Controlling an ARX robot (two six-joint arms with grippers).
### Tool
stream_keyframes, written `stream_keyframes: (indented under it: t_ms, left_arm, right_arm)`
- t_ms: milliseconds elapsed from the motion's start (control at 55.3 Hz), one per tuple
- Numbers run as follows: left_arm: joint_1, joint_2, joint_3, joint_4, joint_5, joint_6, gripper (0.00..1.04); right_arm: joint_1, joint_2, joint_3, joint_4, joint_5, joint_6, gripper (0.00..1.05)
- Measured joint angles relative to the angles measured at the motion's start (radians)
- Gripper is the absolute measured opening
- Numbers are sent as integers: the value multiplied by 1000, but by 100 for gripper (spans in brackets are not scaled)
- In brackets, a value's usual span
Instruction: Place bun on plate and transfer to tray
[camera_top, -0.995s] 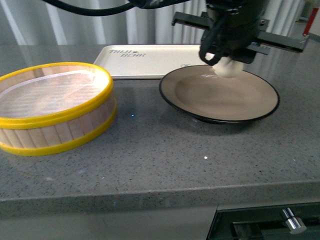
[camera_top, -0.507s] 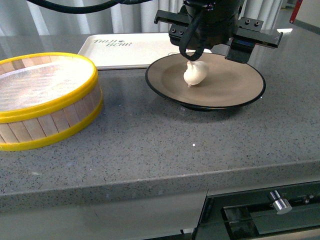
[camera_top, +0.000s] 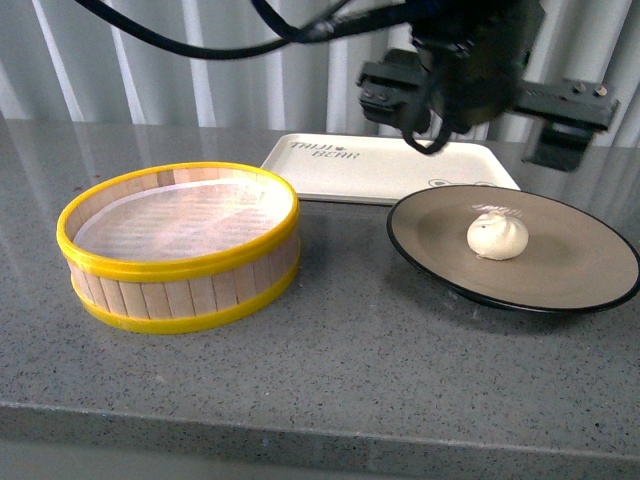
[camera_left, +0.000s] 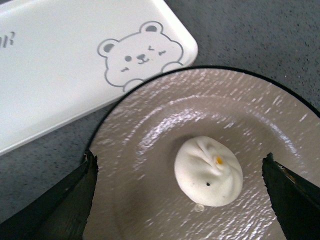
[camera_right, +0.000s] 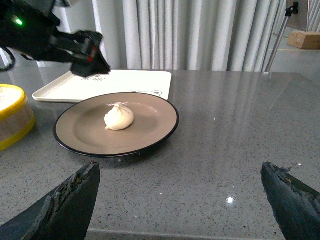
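Observation:
The white pleated bun (camera_top: 497, 236) lies by itself on the taupe, black-rimmed plate (camera_top: 430, 262), a little off its middle. My left gripper (camera_top: 470, 110) hangs open above the plate; in the left wrist view its fingers (camera_left: 75, 200) stand wide on either side of the bun (camera_left: 208, 171) and well above it, touching nothing. The cream tray (camera_top: 380, 165) with the bear drawing (camera_left: 140, 54) lies just behind the plate. My right gripper (camera_right: 180, 167) is open and empty over bare counter, nearer than the plate (camera_right: 150, 125) and bun (camera_right: 119, 116).
A yellow-rimmed wooden steamer basket (camera_top: 180, 245) stands on the grey counter (camera_top: 350, 370) to the left of the plate. Curtains hang behind the counter's far edge. The counter's front edge runs close below the basket and plate.
The bun has gone from the left gripper's hold to resting upright on the plate. The left gripper has opened and risen above it. The front view itself has shifted.

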Motion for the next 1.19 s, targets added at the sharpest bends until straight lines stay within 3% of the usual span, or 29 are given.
stream_keyframes:
  t_ms: [235,434,633,670,724,869,1050,1194]
  left_arm:
    - [162,-172,-127,50,18,-22,98]
    - [336,-332,-323,71,-113,-47,98]
    - [350,-336,-343,72,-112,-48,98]
    - [349,-352,-392,172,-113,-40,93]
    - [351,-412,-576,492,-85,-31,80]
    - [387,-563,-889,834,-40,-24,57]
    - [472,-722,-1191,980,-11,-24,26]
    - [491,-806,-1359,1034,41,-24,4]
  right_arm:
    - [0,0,0,0,0,0,96]
    - [0,0,0,0,0,0,96]
    - [0,0,0,0,-1,0,96]
    - [0,0,0,0,-1,0,96]
    - [0,0,0,0,0,0,96]
    - [0,0,0,0,1,0,96]
    - [0,0,0,0,0,0,96]
    - [0,0,0,0,0,0,96]
